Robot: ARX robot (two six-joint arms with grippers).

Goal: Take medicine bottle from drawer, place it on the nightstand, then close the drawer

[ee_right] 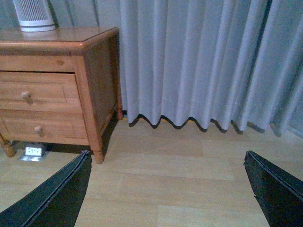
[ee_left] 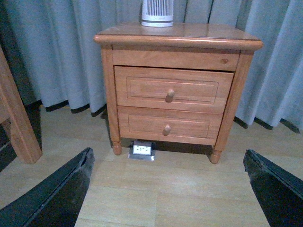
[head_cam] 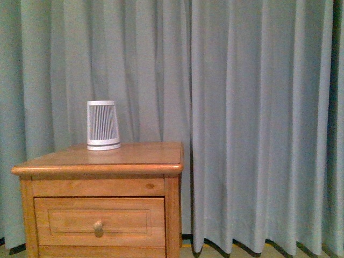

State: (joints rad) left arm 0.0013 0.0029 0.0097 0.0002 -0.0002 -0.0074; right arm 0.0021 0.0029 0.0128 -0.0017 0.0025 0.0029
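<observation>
Jaws on left gripper (ee_left: 167, 152) and right gripper (ee_right: 167, 154) both spread wide, holding nothing, low over floor (ee_left: 165, 194) before honey-brown nightstand (head_cam: 142, 156), upper drawer (head_cam: 64, 220) shut, panelled front, round knob (head_cam: 98, 228), ribbed white device (head_cam: 102, 124) on top; medicine bottle unseen.

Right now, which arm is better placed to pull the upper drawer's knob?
Left. Its wrist camera faces the nightstand squarely, with the knob of the upper drawer centred between its open jaws. The right wrist camera sees mostly curtain, with the nightstand off to one side.
</observation>
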